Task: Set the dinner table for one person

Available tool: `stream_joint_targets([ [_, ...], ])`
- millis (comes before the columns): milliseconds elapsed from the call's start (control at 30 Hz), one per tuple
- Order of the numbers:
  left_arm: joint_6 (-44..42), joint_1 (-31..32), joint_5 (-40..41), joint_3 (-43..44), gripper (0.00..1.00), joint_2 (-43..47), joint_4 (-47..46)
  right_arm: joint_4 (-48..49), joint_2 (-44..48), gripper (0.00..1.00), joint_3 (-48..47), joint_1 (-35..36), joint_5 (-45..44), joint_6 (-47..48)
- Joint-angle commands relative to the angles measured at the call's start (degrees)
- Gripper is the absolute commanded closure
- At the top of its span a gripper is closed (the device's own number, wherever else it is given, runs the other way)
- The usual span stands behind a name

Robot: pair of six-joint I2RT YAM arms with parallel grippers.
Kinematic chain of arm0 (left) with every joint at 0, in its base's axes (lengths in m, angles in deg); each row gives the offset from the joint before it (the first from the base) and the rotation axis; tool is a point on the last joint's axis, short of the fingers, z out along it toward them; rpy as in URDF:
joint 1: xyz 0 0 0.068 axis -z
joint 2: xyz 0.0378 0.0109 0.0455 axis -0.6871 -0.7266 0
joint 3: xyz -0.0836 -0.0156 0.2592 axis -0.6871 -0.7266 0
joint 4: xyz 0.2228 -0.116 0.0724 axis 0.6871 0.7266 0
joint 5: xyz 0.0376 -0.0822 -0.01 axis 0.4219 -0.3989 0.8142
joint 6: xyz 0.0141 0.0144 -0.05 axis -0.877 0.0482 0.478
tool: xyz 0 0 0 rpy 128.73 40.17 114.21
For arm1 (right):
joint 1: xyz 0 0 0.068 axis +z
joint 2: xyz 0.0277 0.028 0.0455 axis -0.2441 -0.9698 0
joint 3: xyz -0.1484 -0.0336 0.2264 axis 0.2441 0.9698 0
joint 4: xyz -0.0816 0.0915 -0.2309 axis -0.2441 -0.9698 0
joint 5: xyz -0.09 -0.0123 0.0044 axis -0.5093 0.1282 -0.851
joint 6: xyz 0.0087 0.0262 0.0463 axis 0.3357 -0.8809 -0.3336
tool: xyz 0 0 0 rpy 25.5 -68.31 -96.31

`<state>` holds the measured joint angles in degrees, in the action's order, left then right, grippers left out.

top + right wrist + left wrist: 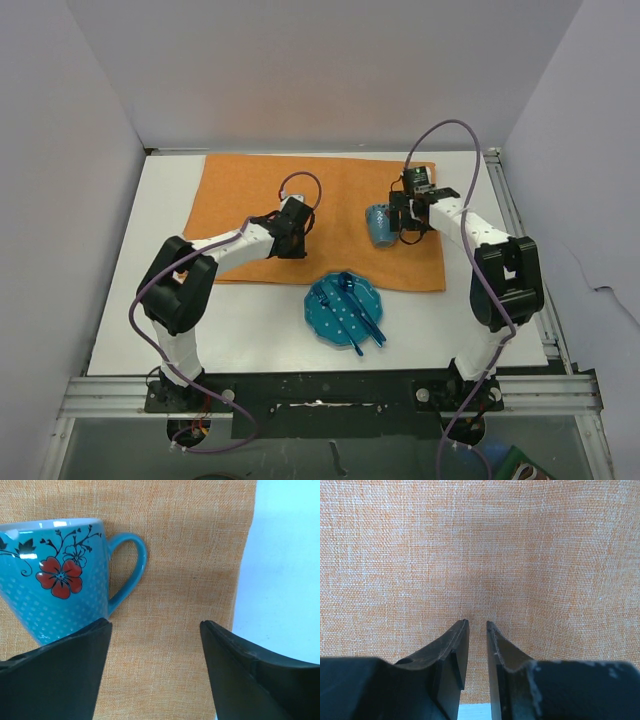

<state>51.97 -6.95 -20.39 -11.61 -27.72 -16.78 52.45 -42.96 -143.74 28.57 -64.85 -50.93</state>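
Dinner table (pixel 250 330) | left end effector (pixel 477 623) ajar | right end effector (pixel 155 623) open | mug (pixel 55 580) cropped

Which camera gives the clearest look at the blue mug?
Right wrist: the mug fills the frame's left, red flower and handle sharp. Top external shows it small on the orange cloth. Left wrist shows only cloth, no mug.

lab test cell: plain white walls (pixel 330 70), aluminium rail frame (pixel 330 388)
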Motion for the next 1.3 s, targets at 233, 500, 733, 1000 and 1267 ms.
stream_joint_targets([
  [233, -0.16, 0.31, 0.71, 0.68, 0.79, 3.19, -0.83, 4.8, -4.46, 0.41, 1.19, 0.0, 2.62, -0.21],
  [500, -0.08, 0.37, 0.66, 0.84, 0.79, 3.71, -0.39, 5.51, -8.91, 0.41, -3.48, -1.35, 3.59, 1.71],
  [733, -0.07, 0.34, 0.99, 0.7, 0.79, 3.75, -0.41, 4.08, -8.2, 0.42, -6.37, -1.73, 5.18, 1.93],
  [1000, 0.06, 0.33, -0.15, 0.89, 0.79, 2.09, -1.22, 2.6, -6.67, 0.41, -8.22, -2.32, 5.21, 2.95],
  [1267, -0.15, 0.39, 0.53, 0.8, 0.79, 2.48, -1.04, 1.31, -8.66, 0.43, -12.57, -3.35, 5.12, 3.56],
])
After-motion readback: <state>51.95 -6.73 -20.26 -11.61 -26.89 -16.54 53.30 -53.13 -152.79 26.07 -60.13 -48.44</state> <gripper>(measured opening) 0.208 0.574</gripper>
